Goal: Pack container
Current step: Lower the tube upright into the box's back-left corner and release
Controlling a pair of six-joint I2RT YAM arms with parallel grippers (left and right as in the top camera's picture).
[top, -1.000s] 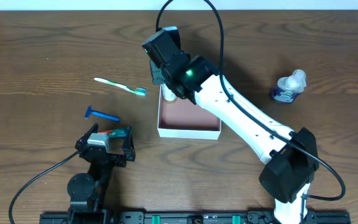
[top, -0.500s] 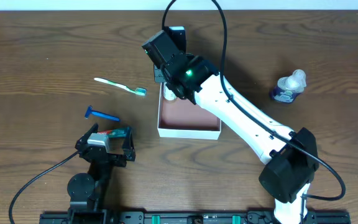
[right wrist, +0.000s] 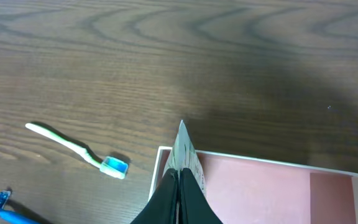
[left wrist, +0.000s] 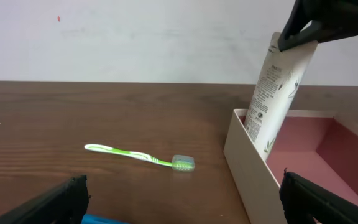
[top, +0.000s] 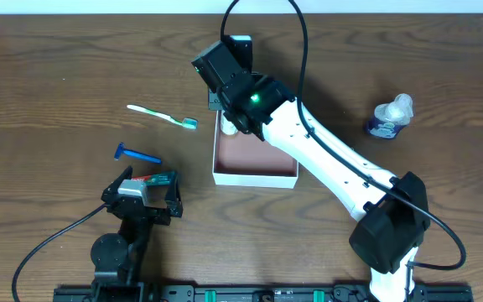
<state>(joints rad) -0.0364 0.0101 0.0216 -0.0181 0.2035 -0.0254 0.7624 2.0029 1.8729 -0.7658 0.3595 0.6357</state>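
There is one container point(top: 254, 178), one white tube point(left wrist: 277, 93), one green toothbrush point(top: 163, 117), one blue razor point(top: 137, 154), one little bottle point(top: 389, 118) and one red-and-green thing point(top: 159, 179).

Right arm point(top: 325, 159) — white shells, black joints, a green light point(top: 256, 100), looping black cable point(top: 297, 33); left gripper point(left wrist: 182, 190) has black fingers point(left wrist: 55, 202).

The right hand point(right wrist: 179, 186) pinches a white tube point(right wrist: 183, 146) at a corner of the white-walled, pink-floored box point(right wrist: 260, 186). A green-and-white toothbrush point(right wrist: 73, 148) lies nearby on the wooden table point(right wrist: 229, 62).
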